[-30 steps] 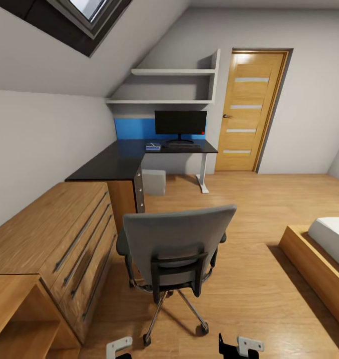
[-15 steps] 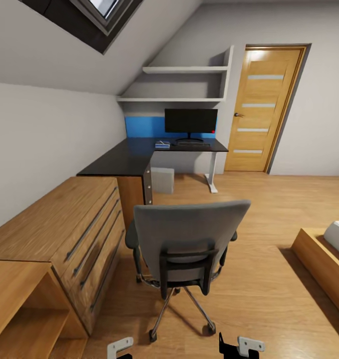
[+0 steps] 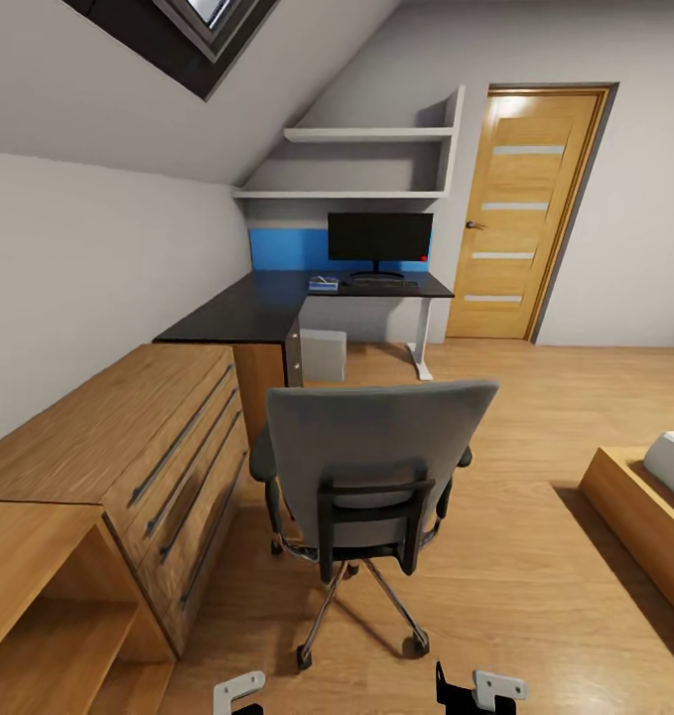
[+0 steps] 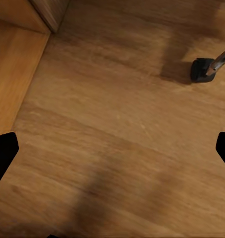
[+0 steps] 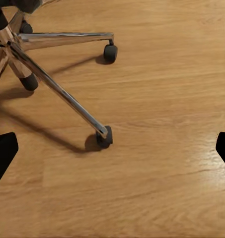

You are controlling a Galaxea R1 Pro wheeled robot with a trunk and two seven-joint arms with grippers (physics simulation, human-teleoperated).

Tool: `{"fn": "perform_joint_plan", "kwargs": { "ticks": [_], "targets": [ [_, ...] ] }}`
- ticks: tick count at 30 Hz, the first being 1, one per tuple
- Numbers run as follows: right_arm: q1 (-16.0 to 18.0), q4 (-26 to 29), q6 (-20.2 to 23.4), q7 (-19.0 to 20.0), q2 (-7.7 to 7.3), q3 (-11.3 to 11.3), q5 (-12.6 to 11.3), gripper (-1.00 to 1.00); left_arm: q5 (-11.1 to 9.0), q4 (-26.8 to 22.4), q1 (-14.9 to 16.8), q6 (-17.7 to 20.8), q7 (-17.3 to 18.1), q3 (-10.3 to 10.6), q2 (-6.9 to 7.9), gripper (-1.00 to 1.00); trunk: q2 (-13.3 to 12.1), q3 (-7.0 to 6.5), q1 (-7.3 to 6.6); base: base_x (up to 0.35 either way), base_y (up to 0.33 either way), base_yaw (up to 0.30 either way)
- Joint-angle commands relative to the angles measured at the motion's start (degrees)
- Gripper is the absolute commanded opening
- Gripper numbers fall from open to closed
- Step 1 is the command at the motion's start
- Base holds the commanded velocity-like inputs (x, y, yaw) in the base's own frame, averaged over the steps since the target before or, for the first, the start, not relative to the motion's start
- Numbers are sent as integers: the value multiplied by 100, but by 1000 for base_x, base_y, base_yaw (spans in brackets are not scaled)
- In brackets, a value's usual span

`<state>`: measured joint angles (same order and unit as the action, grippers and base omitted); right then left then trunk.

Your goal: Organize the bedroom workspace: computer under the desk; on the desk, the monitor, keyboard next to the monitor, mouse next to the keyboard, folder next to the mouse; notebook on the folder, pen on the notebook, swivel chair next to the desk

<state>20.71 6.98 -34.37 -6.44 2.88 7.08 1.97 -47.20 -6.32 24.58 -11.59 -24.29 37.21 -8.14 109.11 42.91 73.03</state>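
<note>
The grey swivel chair stands in mid-floor with its backrest toward me, hiding its seat and anything on it. Beyond it the black L-shaped desk carries the monitor, a dark keyboard in front of it and a small blue-and-white item to the left. The grey computer stands under the desk. My left gripper hangs open over bare floor, near a chair caster. My right gripper is open above the chair's chrome legs.
A long wooden dresser runs along the left wall up to the desk. A wooden bed frame stands at the right. The door is shut at the back right, with wall shelves above the desk. Open wood floor lies right of the chair.
The whole view has shifted as the camera moved: chair, desk and door sit further right and look a little nearer. Nothing in the room itself has moved.
</note>
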Motion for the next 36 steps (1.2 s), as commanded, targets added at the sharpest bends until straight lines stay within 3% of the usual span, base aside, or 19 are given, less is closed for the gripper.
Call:
{"fn": "perform_joint_plan", "kwargs": {
  "ticks": [1, 22, 23, 25, 31, 36],
  "targets": [
    [4, -3, -17, -6, 3, 31, 22, 100, -52, -1, 3, -19, -22, 50, -1, 100, 44, 24, 20, -235, 0, 0],
    [4, -21, -28, -6, -8, 31, 24, 100, -71, -5, 3, -9, 43, 44, 6, 100, 886, 401, 481, -62, 0, 0],
    [4, 12, -33, -6, -68, 46, 23, 100, -80, -10, 3, 0, 618, 19, 12, 100, 926, 419, 503, 0, 0, 0],
    [7, 57, -26, -11, -150, 60, 18, 100, -79, -37, 3, 11, 970, 17, 17, 100, 1007, 455, 547, 0, 0, 0],
    [62, 438, 99, -34, -359, 78, -53, 100, -61, -546, 11, 63, 1304, 15, 25, 100, 1247, 562, 678, 0, 0, 0],
    [167, 853, 411, -135, -415, 82, -126, 100, -55, -1006, 133, 368, 1298, 15, 46, 100, 1448, 652, 788, 0, 0, 0]
  ]
}}
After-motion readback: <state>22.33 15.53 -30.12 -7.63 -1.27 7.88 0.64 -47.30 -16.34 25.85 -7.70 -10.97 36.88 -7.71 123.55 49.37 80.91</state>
